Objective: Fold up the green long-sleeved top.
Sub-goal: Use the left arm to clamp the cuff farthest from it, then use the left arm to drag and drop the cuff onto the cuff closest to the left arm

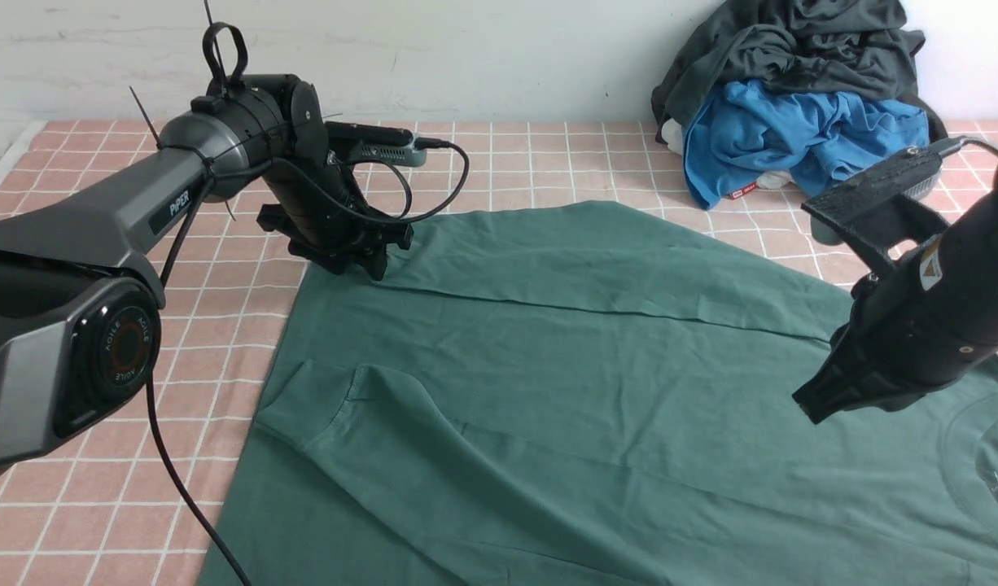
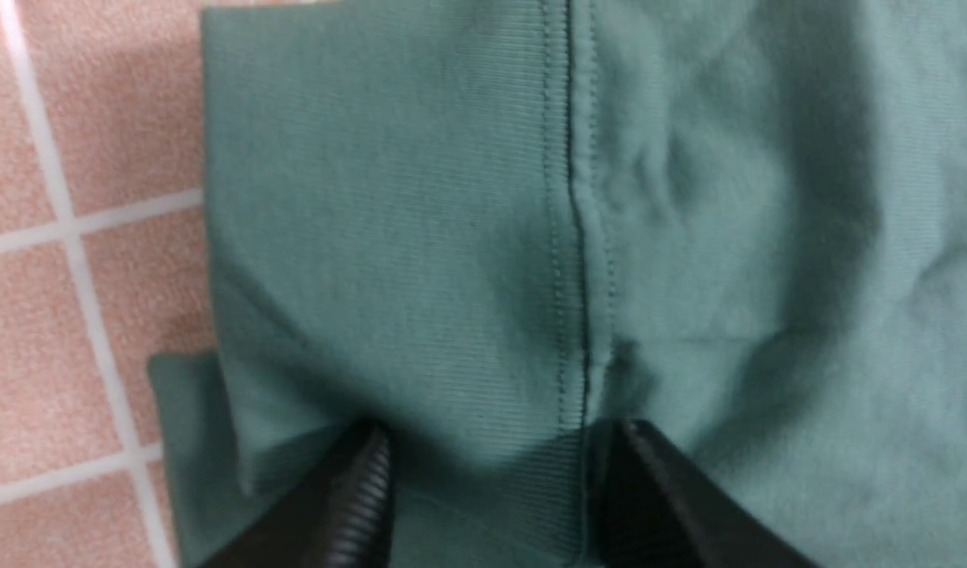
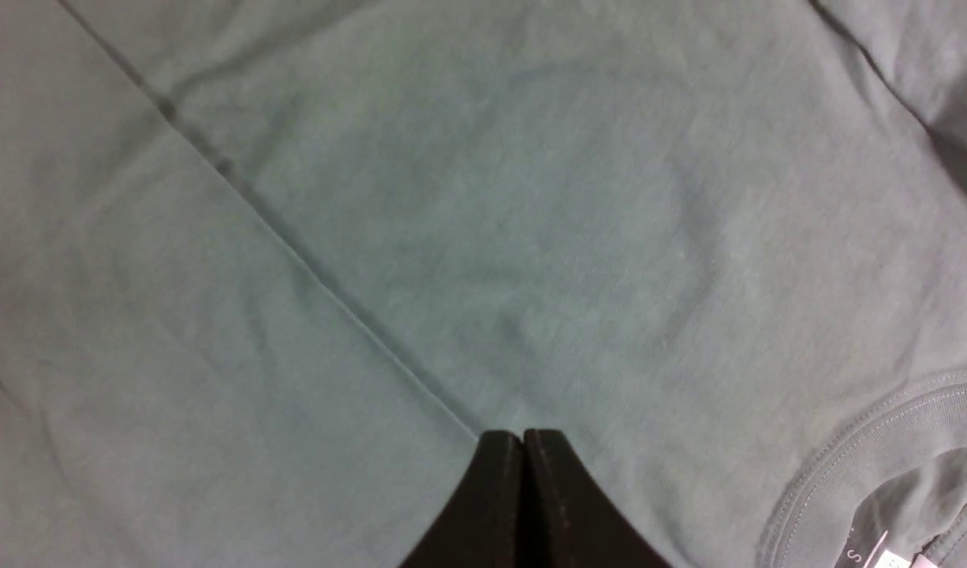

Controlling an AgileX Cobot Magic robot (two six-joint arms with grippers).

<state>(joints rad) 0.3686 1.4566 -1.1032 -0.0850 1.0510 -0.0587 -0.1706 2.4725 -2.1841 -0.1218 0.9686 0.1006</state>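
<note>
The top [image 1: 597, 382] is forest green, the table [image 1: 222, 317] pink with white grid lines.

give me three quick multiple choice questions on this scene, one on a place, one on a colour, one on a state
1. Where on the table is the clothes pile?
A far left
B near edge
C far right

2. What colour is the garment under the grey one?
A red
B blue
C yellow

3. The right hand is:
A shut, empty
B wide open
C shut on a sleeve

Answers:
1 C, the pile lies at the table's far right.
2 B, blue cloth shows below the grey.
3 A, its fingers meet with nothing between them, above the top.
</note>
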